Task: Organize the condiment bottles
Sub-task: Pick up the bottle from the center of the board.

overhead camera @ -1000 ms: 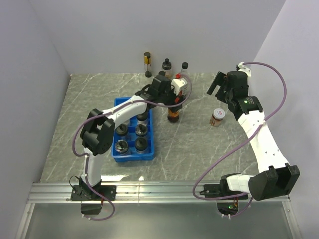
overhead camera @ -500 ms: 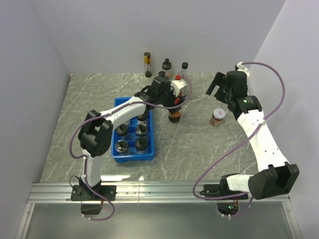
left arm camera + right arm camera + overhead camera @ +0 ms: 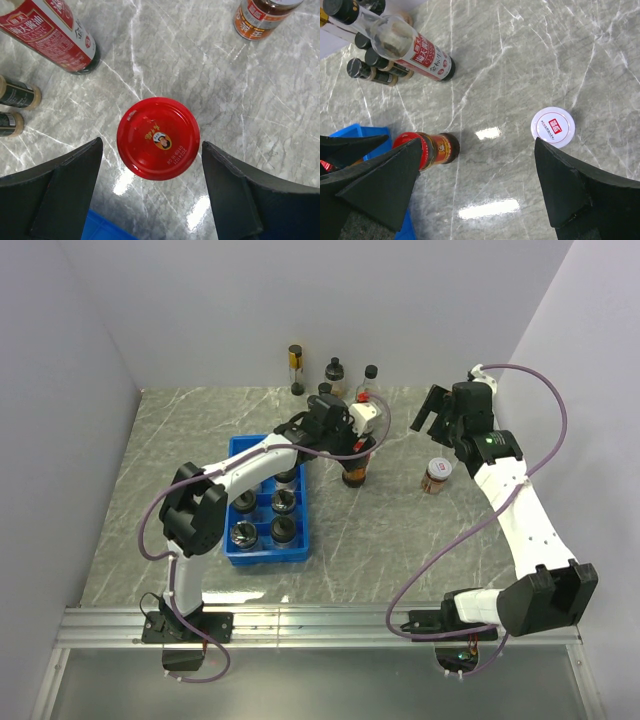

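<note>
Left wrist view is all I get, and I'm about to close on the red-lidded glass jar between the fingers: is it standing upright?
Observer: Yes. The right wrist view shows the red-lidded jar from the side, upright, base on the grey marble table.
Operator: Where is the other arm?
Observer: The right gripper hovers open over the table's far right, beyond the white-lidded jar, apart from yours.
Operator: Any free slots for it?
Observer: The blue plastic tray has small jars in its four near compartments; the left arm hides the far ones.
</note>
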Tool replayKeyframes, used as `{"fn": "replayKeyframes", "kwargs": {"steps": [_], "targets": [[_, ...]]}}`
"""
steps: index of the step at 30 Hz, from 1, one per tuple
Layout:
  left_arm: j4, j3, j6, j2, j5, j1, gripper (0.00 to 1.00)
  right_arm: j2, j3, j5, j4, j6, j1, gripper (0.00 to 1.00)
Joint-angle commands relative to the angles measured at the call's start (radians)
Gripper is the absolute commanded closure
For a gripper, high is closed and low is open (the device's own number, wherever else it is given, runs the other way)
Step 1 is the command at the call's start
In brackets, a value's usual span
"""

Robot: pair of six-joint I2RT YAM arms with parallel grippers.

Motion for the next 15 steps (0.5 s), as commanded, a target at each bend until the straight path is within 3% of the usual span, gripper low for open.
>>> {"fn": "replayKeyframes", "kwargs": {"steps": [1,15], "targets": [[-0.010,0.057,-0.007,0.002,-0.024,-0.007,0.14,0.004,0.033,-0.004,0.031,-0.004,-0.010,0.00],[-0.067,0.114,-0.037,0.061,0.116,-0.008,0.12,-0.001,0.019,-0.002,0.025,-0.009,-0.019,0.00]]}}
